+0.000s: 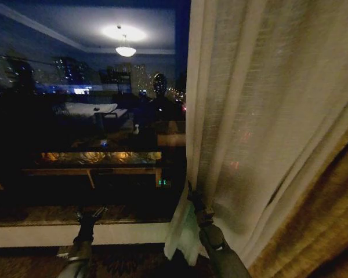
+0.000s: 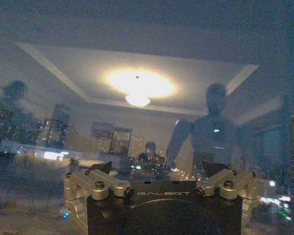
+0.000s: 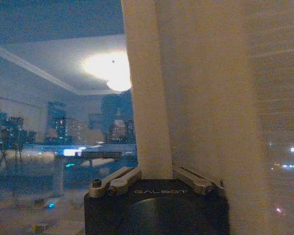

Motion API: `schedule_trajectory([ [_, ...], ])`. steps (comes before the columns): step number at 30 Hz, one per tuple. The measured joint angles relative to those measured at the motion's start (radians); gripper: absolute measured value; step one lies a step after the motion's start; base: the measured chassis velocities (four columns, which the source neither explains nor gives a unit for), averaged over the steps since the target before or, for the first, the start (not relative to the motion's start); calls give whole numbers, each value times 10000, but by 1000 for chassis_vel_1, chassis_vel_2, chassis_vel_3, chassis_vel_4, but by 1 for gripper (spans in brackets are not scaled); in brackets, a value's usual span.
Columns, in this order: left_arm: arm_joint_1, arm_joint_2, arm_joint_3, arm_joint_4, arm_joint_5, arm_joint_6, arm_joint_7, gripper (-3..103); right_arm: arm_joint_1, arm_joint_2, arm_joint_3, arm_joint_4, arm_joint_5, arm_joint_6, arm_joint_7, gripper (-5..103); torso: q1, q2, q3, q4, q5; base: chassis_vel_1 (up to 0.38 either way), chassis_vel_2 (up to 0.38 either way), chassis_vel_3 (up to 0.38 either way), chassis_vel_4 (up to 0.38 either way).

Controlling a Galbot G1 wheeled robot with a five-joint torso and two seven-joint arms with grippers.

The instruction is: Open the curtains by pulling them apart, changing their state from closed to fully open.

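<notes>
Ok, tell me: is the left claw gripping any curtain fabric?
No, the left claw hangs open before the bare window glass, apart from the sheer curtain.

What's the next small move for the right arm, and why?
Probably pull further toward the robot's right. The right gripper grips the edge of the sheer curtain, which covers part of the window. The left gripper is low by the sill.

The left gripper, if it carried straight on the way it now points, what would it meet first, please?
Probably the window glass: the left gripper points at the bare pane with nothing between, clear of the sheer curtain. How near the glass is remains unclear.
</notes>
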Motion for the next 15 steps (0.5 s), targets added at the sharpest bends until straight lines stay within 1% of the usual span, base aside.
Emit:
schedule_trajectory([
  [7,0,0,0,0,0,0,0,100,-38,-31,5,43,56,18,3,0,0,0,-1,1,-3,-316,-303,324,302],
  [15,0,-1,1,0,0,0,0,100,-149,-130,86,110,-15,307,81,0,0,0,0,1,-1,-366,-351,362,362],
])
